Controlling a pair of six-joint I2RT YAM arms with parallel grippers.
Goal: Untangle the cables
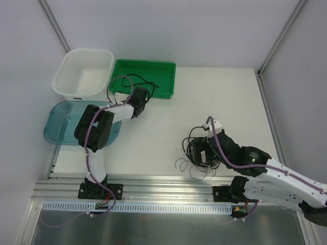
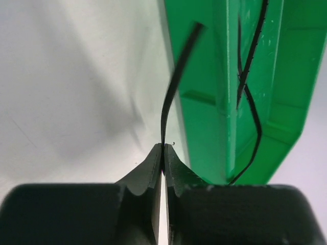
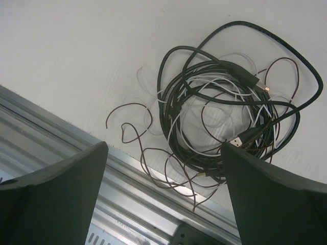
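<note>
White table (image 1: 214, 102) enclosed by pale grey walls (image 1: 179, 30), evenly lit.

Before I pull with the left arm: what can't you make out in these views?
- Top view: part of the tangle, hidden under the right arm.
- Left wrist view: the black cable shut in the left tool blurs towards the green tray; its far end is unclear.
- Right wrist view: the tangle's lower right edge, behind the open right tool; crossings are too dense to order.

Blurred upper end of black cable (image 2: 185, 51)
</note>
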